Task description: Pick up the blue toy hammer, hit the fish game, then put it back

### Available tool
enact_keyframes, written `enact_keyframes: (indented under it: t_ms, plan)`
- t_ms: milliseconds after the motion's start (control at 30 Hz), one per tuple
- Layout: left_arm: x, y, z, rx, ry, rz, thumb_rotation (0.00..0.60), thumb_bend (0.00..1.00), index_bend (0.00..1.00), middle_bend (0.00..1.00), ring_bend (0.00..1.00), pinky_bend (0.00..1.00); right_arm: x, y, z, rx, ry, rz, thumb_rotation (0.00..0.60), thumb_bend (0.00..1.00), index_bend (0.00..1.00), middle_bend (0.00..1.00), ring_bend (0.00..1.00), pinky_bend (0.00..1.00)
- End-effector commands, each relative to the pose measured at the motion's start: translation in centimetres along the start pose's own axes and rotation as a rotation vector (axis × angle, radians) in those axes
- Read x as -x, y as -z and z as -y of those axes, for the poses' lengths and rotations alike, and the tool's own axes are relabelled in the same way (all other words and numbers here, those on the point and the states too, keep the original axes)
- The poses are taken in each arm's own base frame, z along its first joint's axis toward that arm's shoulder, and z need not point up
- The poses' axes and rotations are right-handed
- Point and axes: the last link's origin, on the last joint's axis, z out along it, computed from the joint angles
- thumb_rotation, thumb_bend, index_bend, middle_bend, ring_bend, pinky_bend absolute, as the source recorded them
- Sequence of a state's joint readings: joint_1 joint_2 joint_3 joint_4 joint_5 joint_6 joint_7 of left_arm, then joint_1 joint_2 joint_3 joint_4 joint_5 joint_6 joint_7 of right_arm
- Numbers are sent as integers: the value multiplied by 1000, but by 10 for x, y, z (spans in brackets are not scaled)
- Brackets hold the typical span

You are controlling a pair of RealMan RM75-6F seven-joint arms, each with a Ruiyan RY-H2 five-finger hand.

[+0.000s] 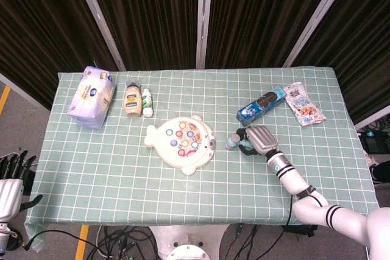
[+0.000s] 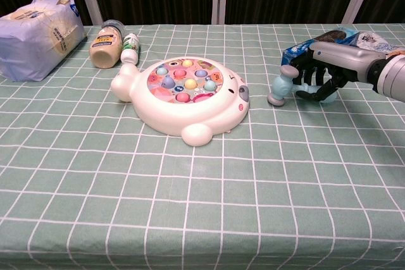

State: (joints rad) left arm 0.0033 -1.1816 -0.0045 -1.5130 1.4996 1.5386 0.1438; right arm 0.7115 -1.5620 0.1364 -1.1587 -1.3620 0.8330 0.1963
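Note:
The blue toy hammer [image 2: 282, 85] has a light blue head with grey ends, and its handle is wrapped in my right hand [image 2: 324, 75]. In the head view the hammer head [image 1: 232, 143] pokes out left of the right hand [image 1: 258, 139], just right of the fish game. The fish game [image 1: 181, 141] is a cream fish-shaped toy with coloured round fish on top, seen also in the chest view as the fish game [image 2: 183, 97] at mid-table. My left hand [image 1: 12, 178] hangs off the table's left edge, fingers spread, holding nothing.
A blue cookie box [image 1: 261, 103] and a snack bag [image 1: 304, 103] lie behind the right hand. A tissue pack [image 1: 91, 96], a jar [image 1: 131, 100] and a small bottle [image 1: 147, 102] sit at the back left.

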Motion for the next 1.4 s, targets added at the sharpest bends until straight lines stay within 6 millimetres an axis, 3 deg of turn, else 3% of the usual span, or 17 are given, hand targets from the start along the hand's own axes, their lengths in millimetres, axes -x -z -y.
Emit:
enact_keyframes:
  t_ms: [33,300,567,967,1200,1400]
  plan:
    - [-1,0,0,0,0,-2,600,26,121,20,0,0,-7,3,-1,-22,20,-23,600,617,666,619,501,670]
    - [-3,1,0,5,-7,-8,600,26,121,21,0,0,-45,19,10,-86,26,-22,600,705,704,651,544,728]
    - [-7,-2,-3,16,-21,-15,600,26,121,21,0,0,-82,-3,60,-176,132,2,600,727,733,666,561,750]
    - [-6,-6,-2,18,-18,-6,600,26,121,21,0,0,-60,-44,118,-224,236,104,600,743,735,667,563,757]
    - [-2,-8,0,19,-7,-1,600,26,121,21,0,0,-46,-51,125,-219,277,126,600,743,735,665,564,758]
    - [0,-8,2,18,-2,-3,600,26,121,21,0,0,-60,-47,132,-223,251,68,600,743,735,664,564,758]
